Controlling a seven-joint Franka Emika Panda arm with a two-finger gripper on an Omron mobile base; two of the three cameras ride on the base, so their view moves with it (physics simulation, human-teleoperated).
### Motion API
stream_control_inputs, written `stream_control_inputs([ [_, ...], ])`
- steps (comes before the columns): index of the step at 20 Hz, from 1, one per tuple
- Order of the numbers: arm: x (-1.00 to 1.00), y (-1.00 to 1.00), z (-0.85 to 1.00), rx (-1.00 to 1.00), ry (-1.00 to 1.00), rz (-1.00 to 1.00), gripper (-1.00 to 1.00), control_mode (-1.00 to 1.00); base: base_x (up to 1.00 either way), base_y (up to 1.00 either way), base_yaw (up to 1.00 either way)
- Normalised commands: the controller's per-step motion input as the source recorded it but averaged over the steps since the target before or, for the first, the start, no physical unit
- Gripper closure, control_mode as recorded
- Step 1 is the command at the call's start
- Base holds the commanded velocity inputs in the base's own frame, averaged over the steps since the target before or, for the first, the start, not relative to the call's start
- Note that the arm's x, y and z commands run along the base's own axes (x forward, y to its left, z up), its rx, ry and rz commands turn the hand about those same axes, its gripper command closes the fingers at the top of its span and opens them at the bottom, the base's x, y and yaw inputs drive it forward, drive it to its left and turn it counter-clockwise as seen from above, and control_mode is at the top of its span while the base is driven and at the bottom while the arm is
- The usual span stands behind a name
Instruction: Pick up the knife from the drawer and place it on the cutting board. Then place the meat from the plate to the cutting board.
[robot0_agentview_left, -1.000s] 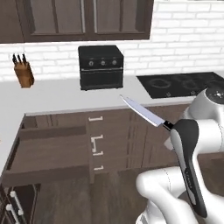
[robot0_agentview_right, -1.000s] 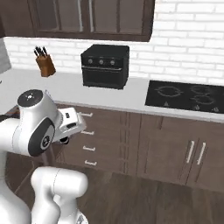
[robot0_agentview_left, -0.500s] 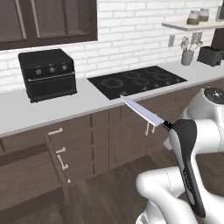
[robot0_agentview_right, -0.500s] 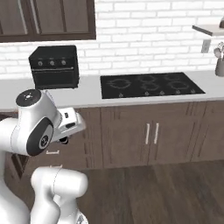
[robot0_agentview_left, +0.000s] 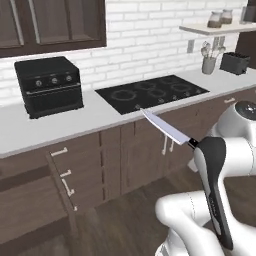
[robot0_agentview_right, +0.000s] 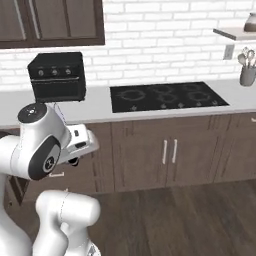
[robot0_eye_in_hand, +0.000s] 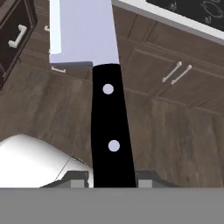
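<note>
My gripper (robot0_eye_in_hand: 113, 177) is shut on the black handle of the knife (robot0_eye_in_hand: 111, 127). Its wide silver blade runs up and away from the hand over the cabinet fronts. In the left base view the knife (robot0_agentview_left: 166, 128) sticks out from behind my dark forearm and points up-left toward the counter edge, well above the floor. The drawer (robot0_agentview_left: 62, 192) stands pulled open at the lower left, well left of the knife tip. The cutting board, the meat and the plate are out of view.
A black toaster oven (robot0_agentview_left: 49, 85) sits on the grey counter (robot0_agentview_left: 95, 117), beside a black cooktop (robot0_agentview_left: 151, 92). A utensil cup (robot0_agentview_left: 209, 64) and a toaster (robot0_agentview_left: 234, 62) stand at the far right under a shelf (robot0_agentview_left: 220, 27). Dark cabinets line the wood floor (robot0_agentview_right: 190, 215).
The whole scene has slid left as the base moves right. The knife block has left the views and the cooktop and shelf have come in. The knife stays held the same way.
</note>
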Motion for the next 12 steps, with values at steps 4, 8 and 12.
stream_control_inputs([
  [4,0.0,0.0,0.0,0.0,0.0,0.0,1.0,1.0,-0.15,0.0,0.7],
  [8,0.0,0.0,0.0,0.0,0.0,0.0,1.0,1.0,-0.46,0.0,0.79],
  [12,0.0,0.0,0.0,0.0,0.0,0.0,1.0,1.0,-0.68,0.0,0.82],
])
